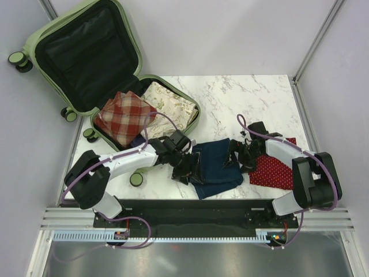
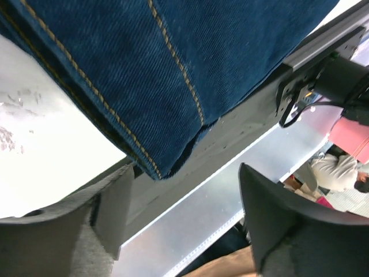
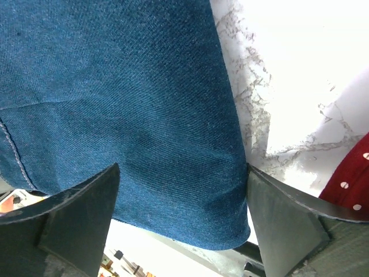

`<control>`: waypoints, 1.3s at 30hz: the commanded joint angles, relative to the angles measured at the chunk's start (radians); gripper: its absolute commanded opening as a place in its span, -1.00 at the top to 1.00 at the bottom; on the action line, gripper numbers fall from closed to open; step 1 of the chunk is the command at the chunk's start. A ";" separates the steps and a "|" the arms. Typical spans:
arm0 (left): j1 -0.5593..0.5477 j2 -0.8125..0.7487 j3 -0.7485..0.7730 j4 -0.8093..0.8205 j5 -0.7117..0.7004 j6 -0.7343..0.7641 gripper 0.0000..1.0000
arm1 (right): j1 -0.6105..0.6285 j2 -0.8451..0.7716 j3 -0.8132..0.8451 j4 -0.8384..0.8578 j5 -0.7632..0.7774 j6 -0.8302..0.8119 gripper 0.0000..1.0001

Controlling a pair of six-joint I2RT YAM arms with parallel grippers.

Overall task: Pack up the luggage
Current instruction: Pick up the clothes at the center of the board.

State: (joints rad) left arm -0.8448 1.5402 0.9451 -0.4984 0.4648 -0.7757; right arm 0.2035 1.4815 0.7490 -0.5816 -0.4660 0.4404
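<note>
The luggage (image 1: 140,60) is lying open at the far left of the marble table (image 1: 230,98), well apart from both sets of jaws. Its lid is being leaned back toward the far-left corner and its lower half is lying flat. A smooth pale green hard shell with rounded corners is being shown, lined in black fabric, with black-and-green caster wheels (image 1: 136,180) at its corners. Inside the lower half a red plaid cloth (image 1: 124,115) is lying at the left and a cream printed cloth (image 1: 170,104) just beside it at the right. Nearer and to the right, at the middle of the table's near edge, a folded denim (image 1: 216,164) piece is being flanked by the two arms. The left gripper (image 1: 184,167) is being held at its left side with the jaws apart. In the left wrist view nothing is being clamped between the dark fingers (image 2: 115,202), and the denim's stitched hem (image 2: 173,57) is lying just beyond them over the table edge and a grey metal rail (image 2: 230,150). The right gripper (image 1: 237,156) is being held at the denim's right side, its jaws standing wide. In the right wrist view the twill weave (image 3: 115,86) is spreading between and beyond the fingertips (image 3: 86,219). A red dotted cloth (image 1: 271,170) is lying flat at the right, partly under the right arm. The left arm is stretching between the denim and the open case.
</note>
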 commanded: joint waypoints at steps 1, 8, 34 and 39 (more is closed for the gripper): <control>-0.002 -0.047 -0.012 -0.049 0.038 0.029 -0.67 | -0.003 0.016 0.016 0.040 -0.011 -0.015 -0.86; 0.071 -0.088 -0.061 -0.028 -0.055 -0.011 -0.84 | -0.003 0.026 0.006 0.037 0.000 -0.016 0.12; 0.052 0.097 -0.126 0.195 -0.207 -0.249 -1.00 | -0.003 -0.009 -0.025 0.029 -0.017 0.000 1.00; 0.041 0.026 -0.192 0.169 -0.250 -0.287 -1.00 | -0.003 -0.018 -0.031 0.028 -0.016 0.004 1.00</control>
State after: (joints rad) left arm -0.8074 1.5684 0.8223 -0.2123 0.2760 -0.9447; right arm 0.1989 1.4860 0.7284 -0.5545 -0.4740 0.4416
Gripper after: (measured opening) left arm 0.995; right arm 0.048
